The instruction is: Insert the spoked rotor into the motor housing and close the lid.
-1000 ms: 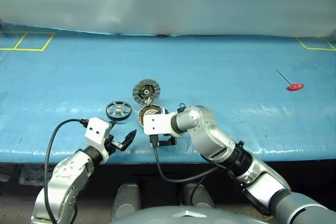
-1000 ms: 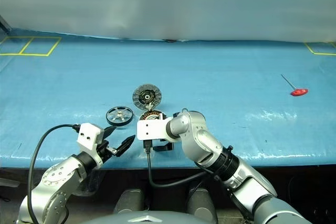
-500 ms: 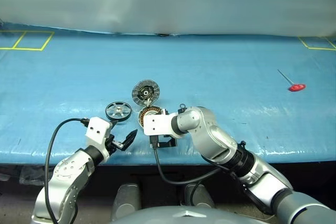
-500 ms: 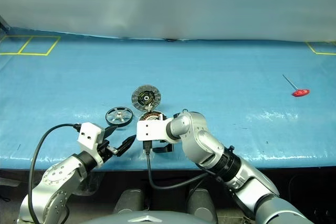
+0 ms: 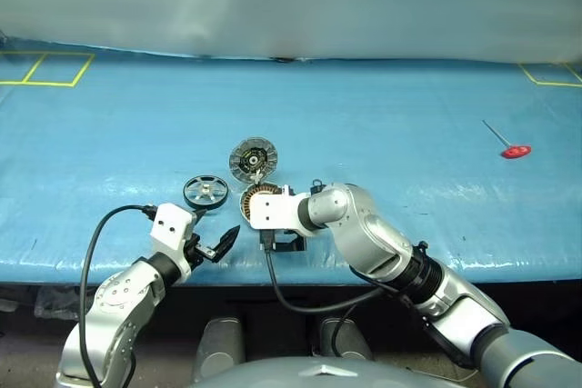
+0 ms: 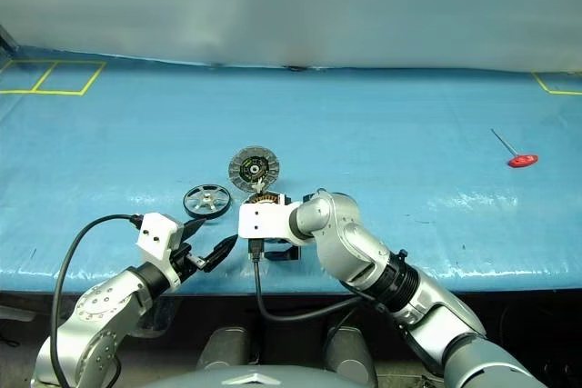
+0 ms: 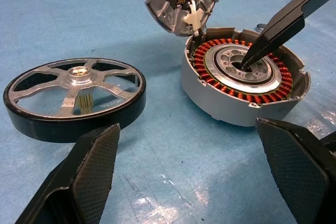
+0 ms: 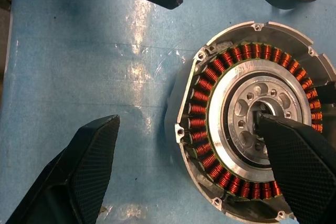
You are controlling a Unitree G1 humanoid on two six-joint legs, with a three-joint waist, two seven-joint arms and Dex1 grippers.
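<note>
Head views: one spoked rotor (image 5: 205, 191), one motor housing (image 5: 256, 197) with lid (image 5: 253, 159) raised, one red tool (image 5: 512, 151) far right. Left wrist view: left gripper (image 7: 194, 174) spread wide, empty, before both parts. Right wrist view: right gripper (image 8: 191, 169) wide, one fingertip (image 8: 273, 129) inside the housing's hub.

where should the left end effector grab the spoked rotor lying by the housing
Judging by its pose, take the spoked rotor across its black rim, coming down from above. It lies flat on the blue table, so the rim's outer edge and the gaps between the spokes are free for a finger each. The open left end effector is nearest; the motor housing sits apart on the rotor's right.
</note>
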